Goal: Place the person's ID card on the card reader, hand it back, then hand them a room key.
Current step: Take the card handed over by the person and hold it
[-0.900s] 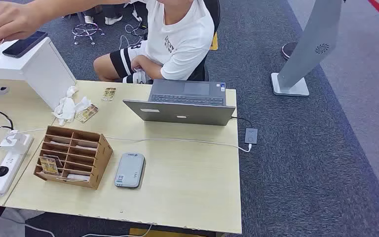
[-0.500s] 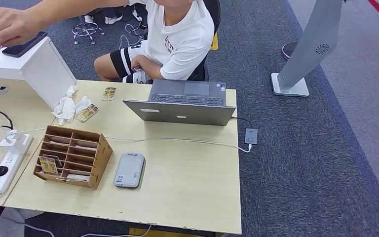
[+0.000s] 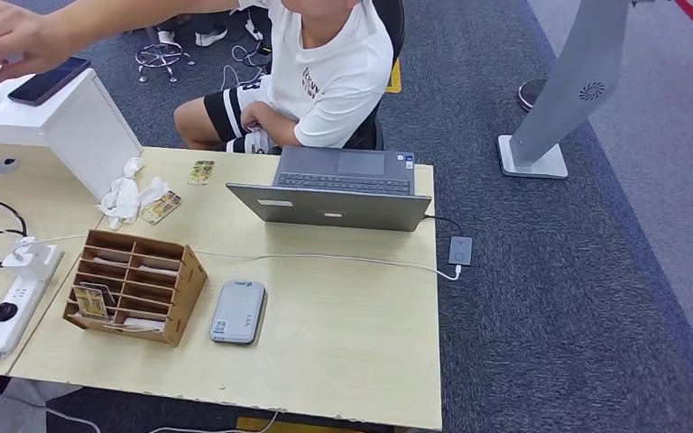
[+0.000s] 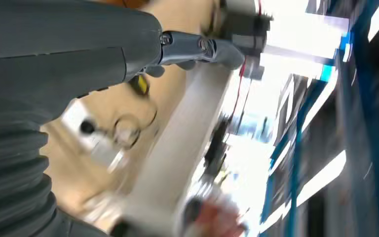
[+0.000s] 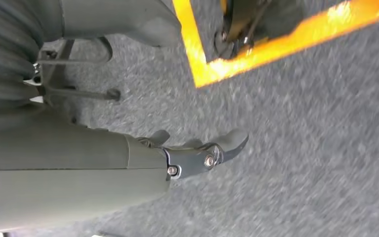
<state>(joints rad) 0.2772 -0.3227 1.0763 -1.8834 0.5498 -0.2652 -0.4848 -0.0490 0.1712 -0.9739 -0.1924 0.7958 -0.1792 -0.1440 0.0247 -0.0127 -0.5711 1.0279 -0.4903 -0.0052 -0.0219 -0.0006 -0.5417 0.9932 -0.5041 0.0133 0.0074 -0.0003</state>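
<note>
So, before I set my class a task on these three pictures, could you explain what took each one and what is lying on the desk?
A two-armed humanoid robot took them. The wide picture comes from its head, looking down at a wooden desk. On it stand an open laptop, a wooden organiser and a grey card reader. A seated person reaches to a white box at the far left.

The other two come from wrist cameras, so they look tilted. One shows the left hand above the blurred desk; it holds nothing. The other shows the right hand hanging over grey carpet, holding nothing.
</note>
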